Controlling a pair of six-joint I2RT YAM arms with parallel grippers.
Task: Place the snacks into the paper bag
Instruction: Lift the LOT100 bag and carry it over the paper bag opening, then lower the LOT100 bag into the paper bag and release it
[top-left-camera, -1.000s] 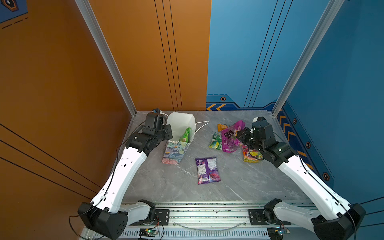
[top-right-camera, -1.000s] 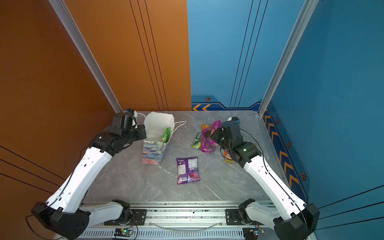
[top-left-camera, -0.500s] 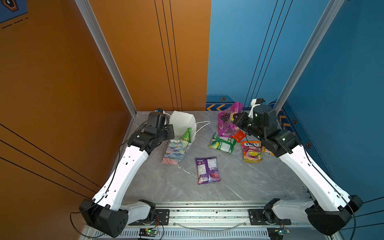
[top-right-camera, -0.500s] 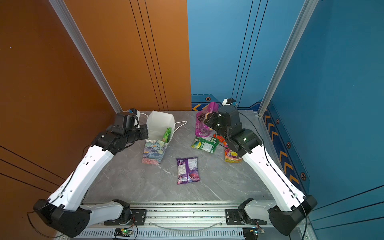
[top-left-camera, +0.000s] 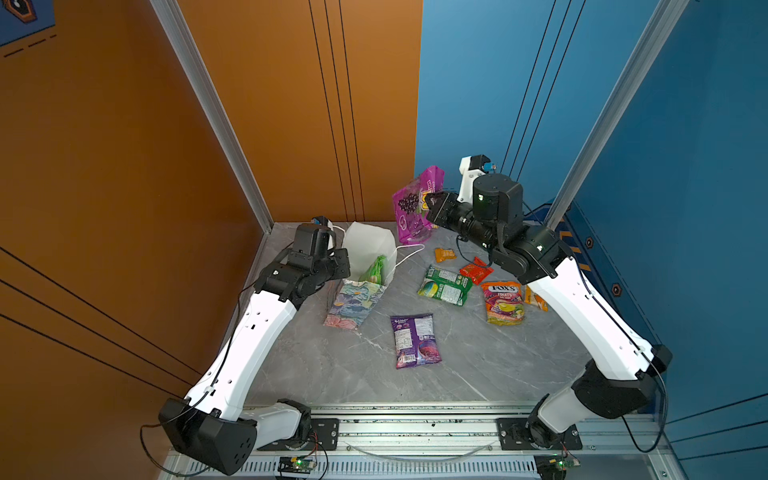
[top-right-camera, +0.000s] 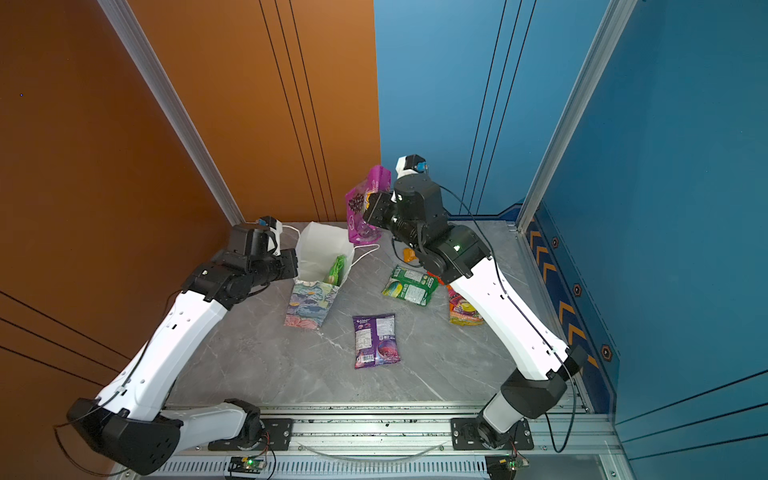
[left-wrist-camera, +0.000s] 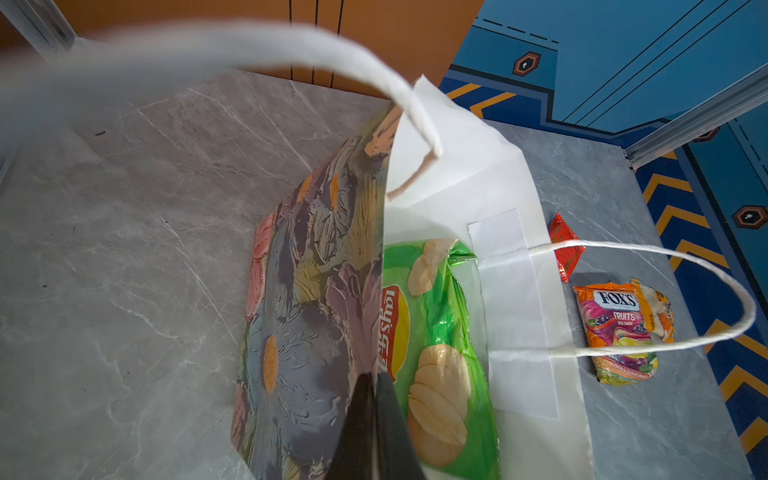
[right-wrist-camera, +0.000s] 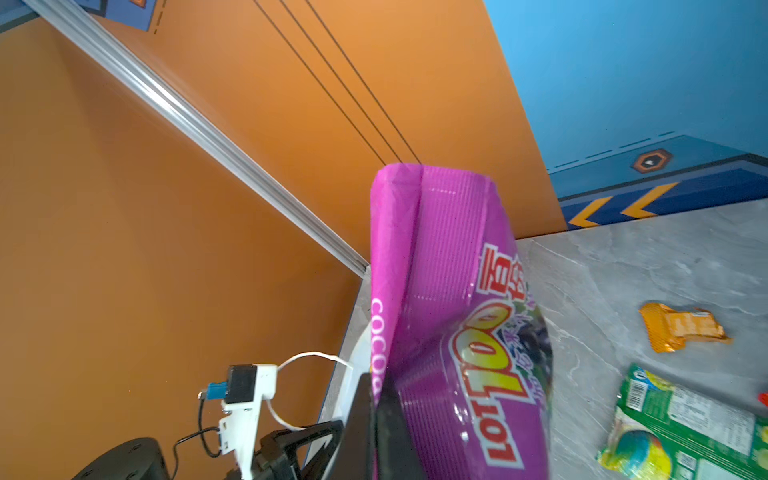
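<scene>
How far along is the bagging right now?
Done: one green chips packet sits in the paper bag, whose rim the left tool pinches. In hand: the right tool holds the magenta packet raised near the bag. Left on the table: the purple packet, flat green packet, red packet, orange packet and Fox's packet.

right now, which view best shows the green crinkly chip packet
Left wrist view: the green crinkly chip packet sits close, logo readable, inside the floral paper bag. Both top views: a sliver; right wrist: none.
</scene>
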